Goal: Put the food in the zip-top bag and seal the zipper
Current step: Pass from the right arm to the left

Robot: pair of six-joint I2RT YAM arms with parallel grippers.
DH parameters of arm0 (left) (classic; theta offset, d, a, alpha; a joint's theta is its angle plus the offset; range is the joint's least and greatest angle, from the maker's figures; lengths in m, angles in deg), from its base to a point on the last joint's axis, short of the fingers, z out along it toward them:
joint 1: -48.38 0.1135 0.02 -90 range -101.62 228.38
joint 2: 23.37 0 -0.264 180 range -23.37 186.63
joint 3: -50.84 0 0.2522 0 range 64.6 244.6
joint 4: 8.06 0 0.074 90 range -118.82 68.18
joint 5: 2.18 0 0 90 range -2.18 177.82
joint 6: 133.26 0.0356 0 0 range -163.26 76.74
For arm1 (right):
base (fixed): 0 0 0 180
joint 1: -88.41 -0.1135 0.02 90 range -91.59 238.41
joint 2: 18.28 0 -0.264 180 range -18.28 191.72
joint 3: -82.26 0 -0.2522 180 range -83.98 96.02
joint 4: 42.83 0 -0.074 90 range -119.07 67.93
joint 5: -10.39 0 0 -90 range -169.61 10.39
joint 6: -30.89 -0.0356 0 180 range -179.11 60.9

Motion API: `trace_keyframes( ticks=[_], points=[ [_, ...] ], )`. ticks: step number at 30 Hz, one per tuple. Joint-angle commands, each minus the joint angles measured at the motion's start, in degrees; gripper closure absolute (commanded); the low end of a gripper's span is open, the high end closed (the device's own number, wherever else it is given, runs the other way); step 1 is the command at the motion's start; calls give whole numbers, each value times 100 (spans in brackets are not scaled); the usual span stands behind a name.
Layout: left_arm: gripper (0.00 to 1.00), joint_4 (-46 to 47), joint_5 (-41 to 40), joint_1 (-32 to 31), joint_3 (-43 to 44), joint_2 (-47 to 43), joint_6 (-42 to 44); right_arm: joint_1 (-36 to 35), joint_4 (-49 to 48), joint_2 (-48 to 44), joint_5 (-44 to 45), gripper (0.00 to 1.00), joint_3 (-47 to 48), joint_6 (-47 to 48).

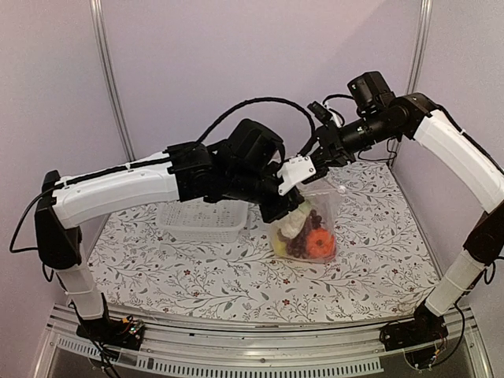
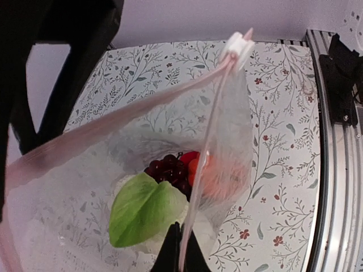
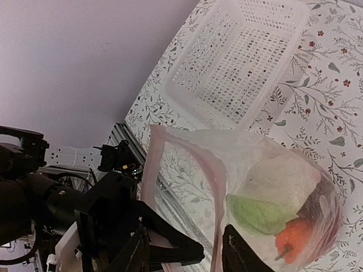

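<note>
The left end effector (image 2: 178, 250) is clenched on one lip of the bag (image 1: 327, 201), its fingers pressed into a thin wedge with the film between them. The other lip runs between the fingers of the right end effector (image 3: 214, 246). They merely straddle it. The bag hangs under both, its base apparently resting on the counter (image 1: 378, 260), with the food (image 1: 309, 236) heaped at the bottom, below and beyond the left tips.

The mouth gapes in a V. The zipper (image 2: 142, 105) runs from the left tips out to a white slider (image 2: 238, 48) at the far corner.

The likeliest trouble is a partial seal, because lips drawn together out of line or left slack would skip or buckle instead of closing. The green leaf (image 2: 144, 209) sits high, just beyond the left tips, and could be caught in the strip. The film is thin and slick, so a weak pinch on either side could let a lip slide out. The bag would then slump, and the heap might roll toward the opening.

The bag is clear and crinkled, faintly pink along the strip. The grapes (image 2: 167, 170) and red and orange pieces show through its wall. A white basket (image 3: 244, 62) lies beyond the right tips.
</note>
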Motion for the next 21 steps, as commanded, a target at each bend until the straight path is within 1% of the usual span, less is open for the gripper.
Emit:
trace_keyframes(
  ticks=[1,3,6,10,13,17,21],
  points=[
    [100,334,127,-66,64,-504,-751,48,241,-278,73,55,459,187],
    [100,385,117,-54,-194,-581,-791,147,-60,-553,78,53,70,167],
    [100,526,-48,-49,-675,-653,-805,287,-615,-1152,78,51,-794,158],
    [100,782,-144,-12,-834,-749,-932,359,-1239,-1781,-211,51,-1873,289],
    [100,937,-109,3,-874,-831,-976,359,-1639,-2191,-436,52,-2456,460],
    [100,914,-133,46,-887,-875,-984,359,-1913,-2566,-558,54,-2763,720],
    [100,914,-77,136,-967,-921,-1012,359,-1939,-2780,-584,55,-2868,950]
  ],
)
